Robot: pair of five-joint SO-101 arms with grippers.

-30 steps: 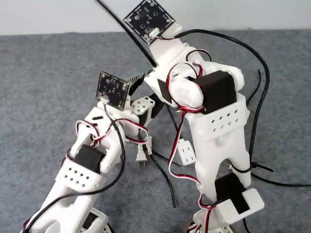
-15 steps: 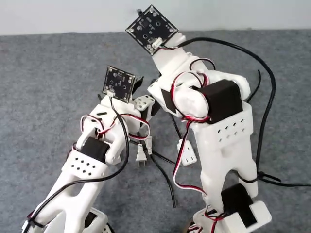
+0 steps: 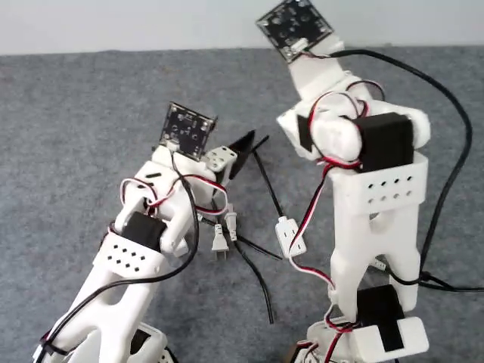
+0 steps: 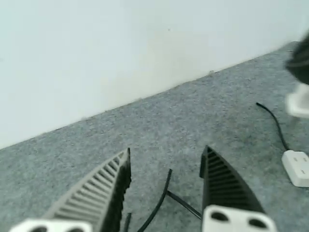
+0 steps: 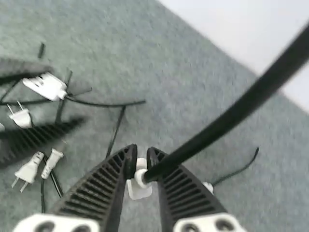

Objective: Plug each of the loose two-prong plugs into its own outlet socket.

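Plugs (image 3: 219,242) near outlet socket (image 3: 291,236) look light, rigid, with springy cords; I'd pinch the body, not prongs. Left gripper (image 4: 167,152) apart, right gripper (image 5: 141,151) clamped on white cord end (image 5: 138,188).

A grey carpeted tabletop (image 3: 68,136) runs back to a white wall (image 3: 113,23). Near its middle two white plugs (image 3: 219,242) lie close together, one just beyond the other. A white socket (image 3: 291,236) lies near them to the right. Thin black cords (image 3: 257,278) trail over the carpet between and around them, and one leads back from the socket.
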